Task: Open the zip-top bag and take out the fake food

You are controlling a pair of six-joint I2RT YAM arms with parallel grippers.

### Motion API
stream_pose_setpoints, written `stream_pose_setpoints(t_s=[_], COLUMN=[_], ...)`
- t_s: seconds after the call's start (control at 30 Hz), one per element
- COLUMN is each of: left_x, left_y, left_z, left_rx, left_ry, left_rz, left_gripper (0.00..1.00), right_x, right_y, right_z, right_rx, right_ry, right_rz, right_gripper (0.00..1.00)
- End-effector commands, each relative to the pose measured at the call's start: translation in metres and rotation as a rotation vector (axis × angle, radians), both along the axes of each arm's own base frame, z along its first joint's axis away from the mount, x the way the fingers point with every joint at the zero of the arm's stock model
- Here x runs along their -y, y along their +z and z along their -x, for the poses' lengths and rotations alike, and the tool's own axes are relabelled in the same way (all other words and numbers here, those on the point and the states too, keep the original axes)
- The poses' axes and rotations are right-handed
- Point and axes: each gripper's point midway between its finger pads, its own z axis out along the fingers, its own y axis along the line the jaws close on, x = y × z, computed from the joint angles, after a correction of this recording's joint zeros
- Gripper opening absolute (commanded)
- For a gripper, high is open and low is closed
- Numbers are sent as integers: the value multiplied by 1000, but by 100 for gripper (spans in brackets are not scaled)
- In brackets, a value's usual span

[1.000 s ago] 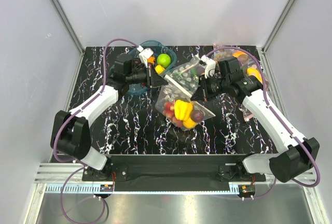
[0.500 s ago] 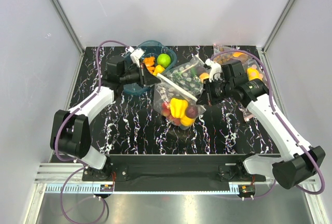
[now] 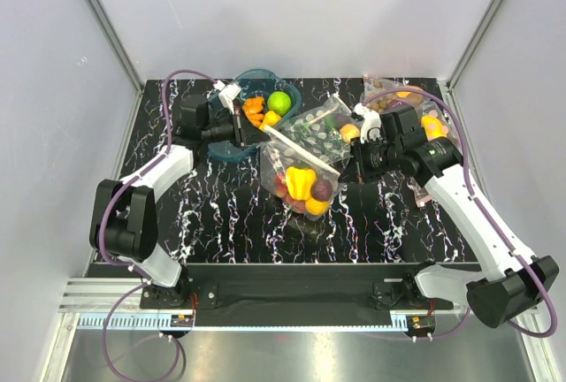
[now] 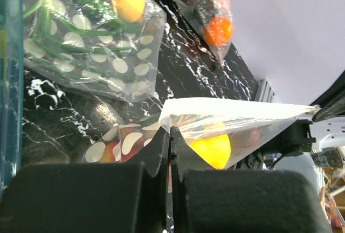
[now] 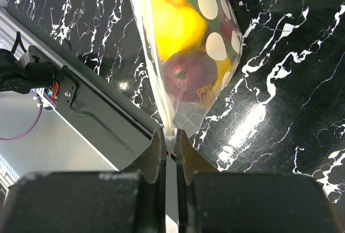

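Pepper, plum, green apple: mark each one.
Pepper [image 5: 175,22]: right wrist view, middle of its yellow body.
Plum [image 5: 186,75]: right wrist view, centre of its dark red skin.
Green apple [image 3: 279,103]: top view, centre of its top.

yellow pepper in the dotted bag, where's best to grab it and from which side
Probably the yellow pepper across its broad body, coming in through the mouth of the zip-top bag: it lies nearest that edge, over the other pieces, and bag walls block every other side.

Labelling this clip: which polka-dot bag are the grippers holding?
The zip-top bag containing the yellow pepper, pinched by left gripper and right gripper; the other dotted bag lies behind.
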Motion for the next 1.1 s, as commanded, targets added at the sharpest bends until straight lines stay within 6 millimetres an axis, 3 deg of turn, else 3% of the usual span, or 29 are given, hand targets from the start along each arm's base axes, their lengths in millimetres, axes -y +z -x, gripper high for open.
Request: stream_pose_setpoints(t_s=[0.0,0.03,0.07,0.17,0.23,0.4,0.7,0.83,1.07], left_x=[-19,-18,-16,-10,-5,5,9,11,17], left_y=[30,33,35,43,41,41,43,44,51], left_z=[-35,-33,-29,-15,-1,24,37,42,34], left_rx=[173,178,188,169,148,140,130,127,130], left_ry=[88,78,63,2,-51,-124,-166,-180,-178], left_rz=[23,34,45,98,129,159,162,162,170], left_gripper=[0,0,0,0,0,0,0,0,0], right_x=[14,13,10,2,-3,-11,-27,-32,-39], right_y=[5,10,12,25,38,52,44,31,10], right_z=[25,23,18,8,3,-20,-80,-108,-116], right_rx=[-43,-33,-26,-2,18,87,164,169,113], right_ry=[-17,-20,-19,-6,-3,-24,-44,-40,-2], right_rz=[28,18,12,-18,-41,-70,-52,-29,-50], right_gripper=[3,8,25,52,61,63,63,63,63])
